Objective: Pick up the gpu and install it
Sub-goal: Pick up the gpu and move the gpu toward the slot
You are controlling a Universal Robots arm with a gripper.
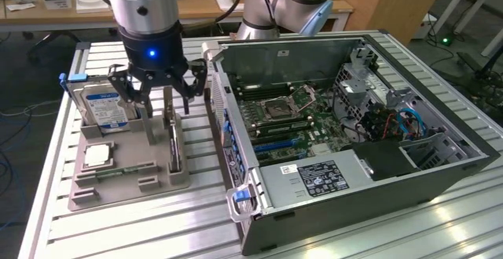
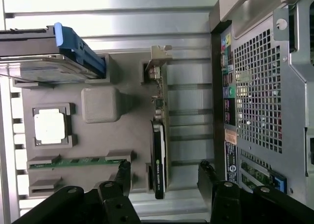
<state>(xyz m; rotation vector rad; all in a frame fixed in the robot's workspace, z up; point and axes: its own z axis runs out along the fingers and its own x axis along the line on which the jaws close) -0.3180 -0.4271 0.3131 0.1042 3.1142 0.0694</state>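
End effector: your end effector [image 1: 164, 107] [image 2: 164, 172] is spread wide, with one finger on each side of the gpu's top edge.
Gpu: you see the gpu [image 1: 174, 147] [image 2: 159, 136] standing on edge in the grey holder [image 1: 133, 176] [image 2: 132, 131].
Neighbours: hard drive [image 1: 106, 109] on one side, open computer case [image 1: 354, 170] on the other.

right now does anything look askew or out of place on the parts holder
Nothing stands out. The gpu stands upright in its slot in the grey holder, and the open claw straddles it.
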